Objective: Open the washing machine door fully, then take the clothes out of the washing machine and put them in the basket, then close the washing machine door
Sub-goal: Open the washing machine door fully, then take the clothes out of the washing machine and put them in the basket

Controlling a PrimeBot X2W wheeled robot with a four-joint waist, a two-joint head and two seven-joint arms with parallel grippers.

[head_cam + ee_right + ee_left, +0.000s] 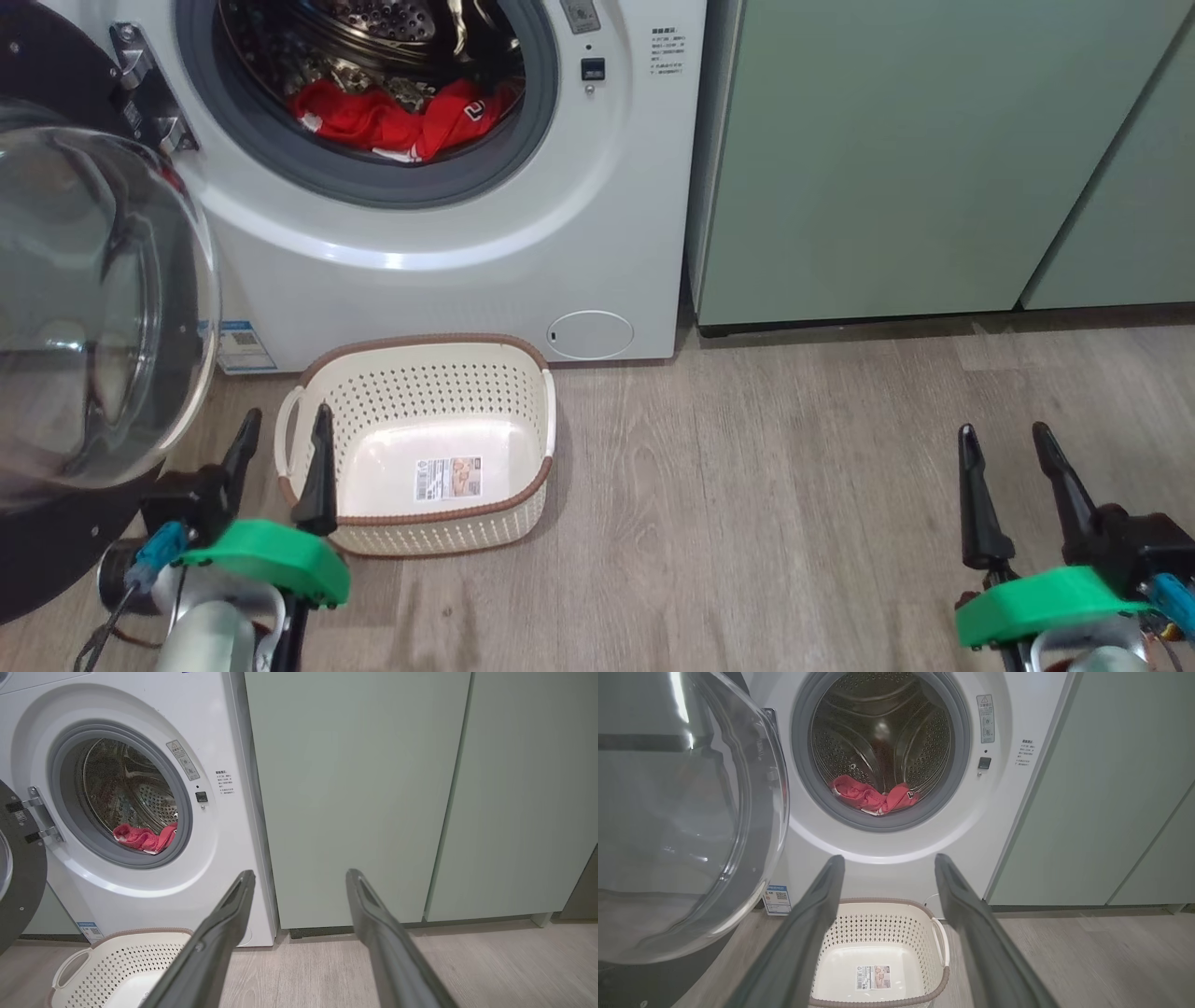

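Head view: the washing machine (448,261) is big, white and smooth. The washing machine door (93,308), clear glass that bulges like a bowl, hangs swung out on the machine's hinge side, so the hole is free to reach into. The clothes (392,121), soft red cloth with white bits, lie crumpled low in the machine's shiny steel drum. The basket (420,439), cream plastic full of little holes with a brown rim, sits empty on the wood floor (794,485) right in front of the machine, likely so the clothes only travel a short way.

The left end effector (286,415) hovers before the machine, spread wide and empty. The right end effector (1004,431), also wide and empty, waits off to the machine's other side.

Left wrist view: two long dark fingers point just under the machine's hole.

Right wrist view: the fingers point at the flat green cabinets (355,788) beside the machine.
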